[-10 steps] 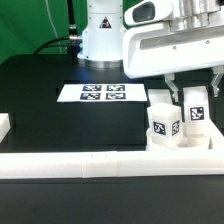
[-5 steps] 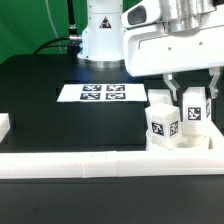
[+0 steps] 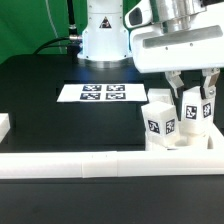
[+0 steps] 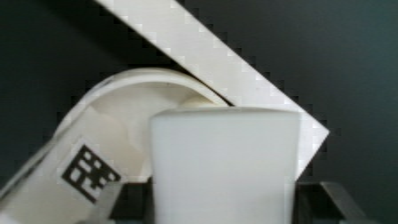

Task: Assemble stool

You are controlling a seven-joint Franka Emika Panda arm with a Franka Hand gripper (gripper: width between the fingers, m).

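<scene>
My gripper [image 3: 195,100] hangs at the exterior view's right, its fingers on either side of a white stool leg [image 3: 196,112] that bears a tag. In the wrist view the leg [image 4: 222,165] fills the gap between the two dark fingers [image 4: 146,203], so the gripper [image 4: 240,208] looks shut on it. A second tagged leg [image 3: 160,122] stands just to its left, slightly tilted. Both legs rise from the round white seat [image 3: 178,140], whose curved rim shows in the wrist view [image 4: 125,105].
A long white rail [image 3: 90,163] runs along the table's front and turns up at the right beside the seat. It crosses the wrist view as a diagonal bar [image 4: 187,50]. The marker board [image 3: 103,93] lies mid-table. A small white piece [image 3: 4,126] sits at the left edge.
The gripper has stayed in place around the leg. The left leg now leans a bit more.
</scene>
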